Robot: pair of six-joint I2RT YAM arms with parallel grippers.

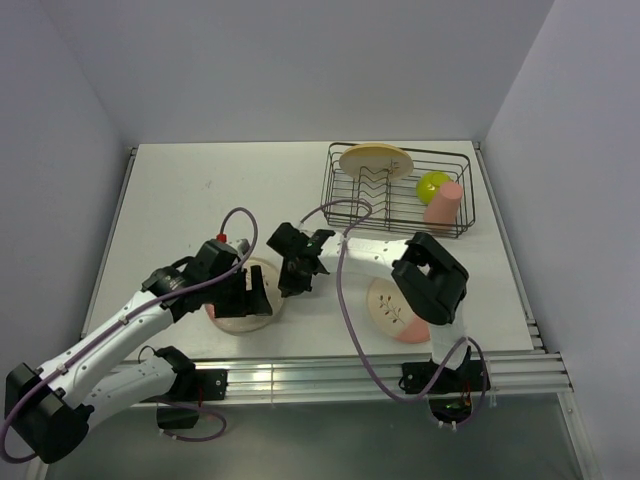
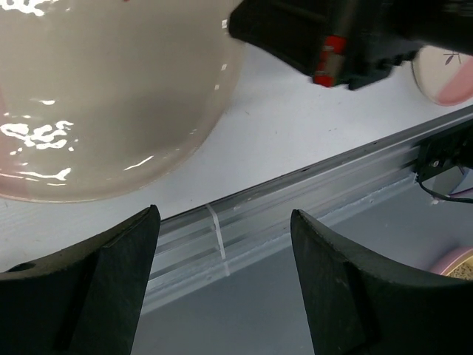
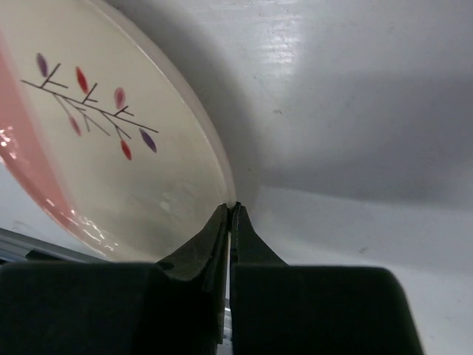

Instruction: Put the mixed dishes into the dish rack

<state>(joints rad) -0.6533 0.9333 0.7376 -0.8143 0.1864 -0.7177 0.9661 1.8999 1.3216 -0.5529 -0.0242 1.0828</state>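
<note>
With the yellow plate (image 1: 375, 160), lime bowl (image 1: 432, 185) and pink cup (image 1: 442, 207) in the dish rack (image 1: 395, 207), the left plate (image 1: 225, 312) and right plate (image 1: 385, 305) wait on the table (image 1: 200, 190), the left tool (image 1: 262, 297) wide open and empty, the right tool (image 1: 298, 275) closed on the left plate's rim.

The dish rack (image 1: 455, 160), back right, holds plate (image 1: 375, 160), bowl (image 1: 432, 184) and cup (image 1: 443, 207); left plate (image 1: 235, 322) and right plate (image 1: 390, 308) lie nearer.

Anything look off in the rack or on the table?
Yes: the cream plate in the dish rack lies tilted across the tops of the dividers instead of standing in a slot. Nothing looks spilled or broken.
</note>
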